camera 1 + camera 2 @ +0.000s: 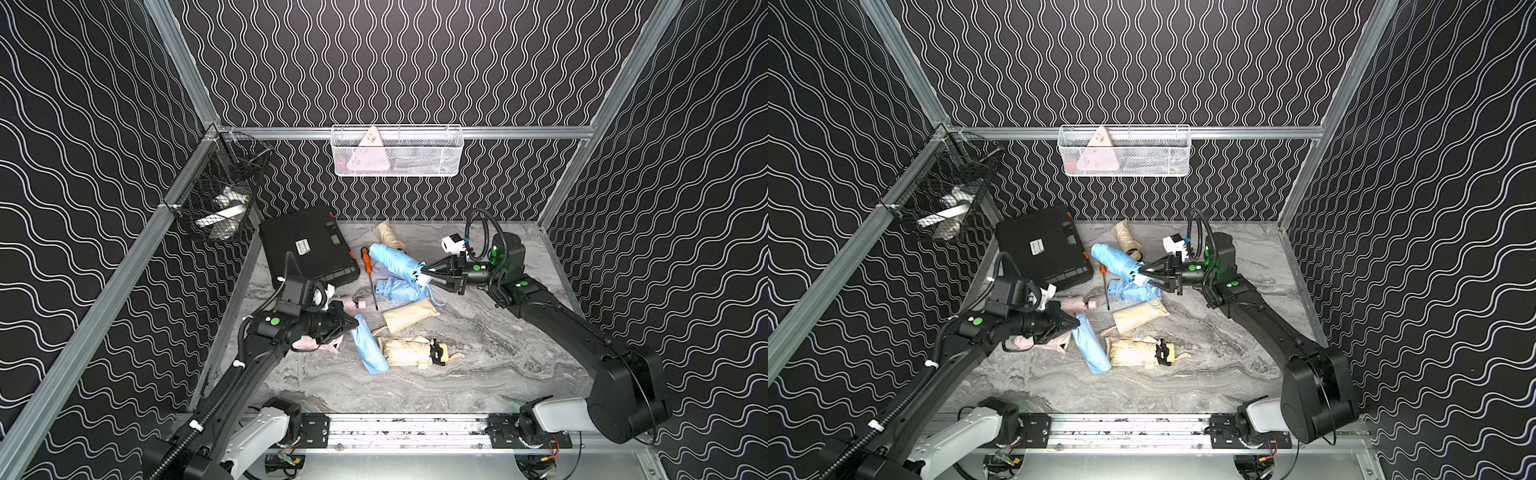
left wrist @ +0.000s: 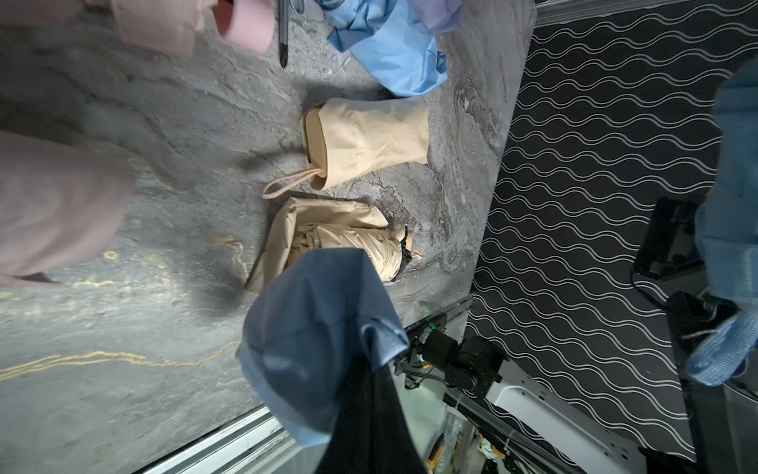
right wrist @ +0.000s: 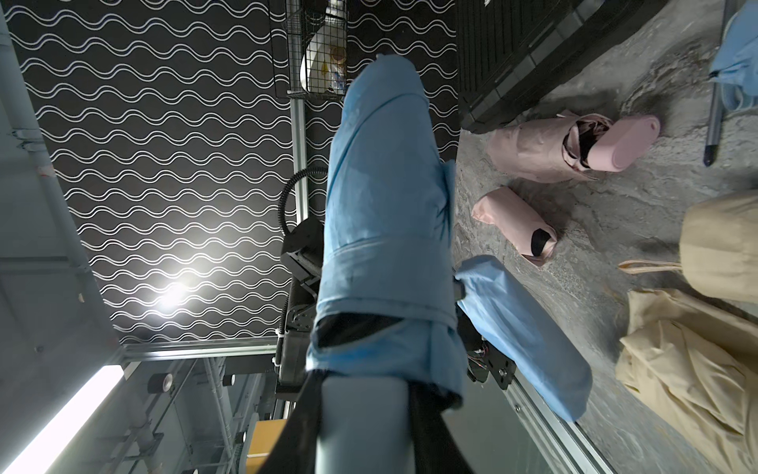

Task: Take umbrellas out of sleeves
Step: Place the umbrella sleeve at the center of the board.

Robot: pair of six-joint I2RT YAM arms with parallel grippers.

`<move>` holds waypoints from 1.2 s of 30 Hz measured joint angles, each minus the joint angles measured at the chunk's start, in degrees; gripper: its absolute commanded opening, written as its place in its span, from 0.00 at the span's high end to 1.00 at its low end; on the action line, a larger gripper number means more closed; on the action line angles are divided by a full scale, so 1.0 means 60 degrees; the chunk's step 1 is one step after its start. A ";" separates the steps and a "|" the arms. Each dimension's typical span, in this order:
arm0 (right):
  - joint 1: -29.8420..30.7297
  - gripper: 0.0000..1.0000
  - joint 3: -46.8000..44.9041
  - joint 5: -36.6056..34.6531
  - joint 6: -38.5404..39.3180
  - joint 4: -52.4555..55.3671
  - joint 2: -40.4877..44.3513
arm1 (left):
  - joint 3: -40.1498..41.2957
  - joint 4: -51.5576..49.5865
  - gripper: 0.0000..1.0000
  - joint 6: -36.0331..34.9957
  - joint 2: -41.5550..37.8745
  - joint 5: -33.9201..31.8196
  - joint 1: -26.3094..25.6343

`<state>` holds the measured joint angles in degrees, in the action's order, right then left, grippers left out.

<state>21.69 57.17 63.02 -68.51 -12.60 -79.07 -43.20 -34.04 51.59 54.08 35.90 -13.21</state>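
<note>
Top views are taken as the reference for progress. One light blue umbrella (image 1: 392,262) is seen fully out of its light blue sleeve (image 1: 370,349). The two are well apart, with the umbrella held up over the far middle of the table (image 1: 478,365) and the sleeve hanging near the left arm. Just beside the sleeve lies a bare cream umbrella (image 1: 405,351), which is also judged done. A cream sleeved umbrella (image 1: 409,316) lies between the two blue items with its handle and wrist loop showing at the sleeve mouth, so it is judged not yet extracted. A pink umbrella (image 3: 541,147) appears fully drawn out in the right wrist view. Whether the crumpled blue bundle (image 1: 399,289) and the cream item (image 1: 388,235) at the rear are finished cannot be told. The task is therefore judged roughly half complete. The right gripper (image 1: 430,274) is closed to a narrow gap on the grey handle (image 3: 361,418) of the light blue umbrella, which is clamped between its fingers (image 3: 426,427). The left gripper (image 1: 352,322) is fully closed, and one end of the light blue sleeve is pinched between its fingers (image 2: 369,418), with the other end hanging in the air.
</note>
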 measured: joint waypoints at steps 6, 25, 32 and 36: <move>0.0586 0.98 0.0237 -0.0444 0.0393 0.0849 -0.0036 | 0.0208 -0.0113 1.00 0.0408 -0.1246 -0.0590 -0.0051; 0.1985 0.98 -0.0357 -0.0907 0.0696 0.0878 -0.0160 | 0.1606 -0.2688 1.00 0.0827 -0.2106 -0.4637 0.1020; 0.2867 0.98 -0.0892 -0.1315 0.0863 0.0889 -0.0098 | 0.2295 -0.1840 1.00 0.0896 -0.1585 -0.4849 0.1359; 0.3282 0.98 -0.1326 -0.1461 0.0998 0.0874 -0.0353 | 0.3118 -0.0951 1.00 0.1392 -0.1188 -0.4754 0.1392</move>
<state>41.39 49.21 54.26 -62.52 -7.35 -81.19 -24.49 -39.75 59.94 46.96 7.38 -4.86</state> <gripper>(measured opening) 0.278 0.050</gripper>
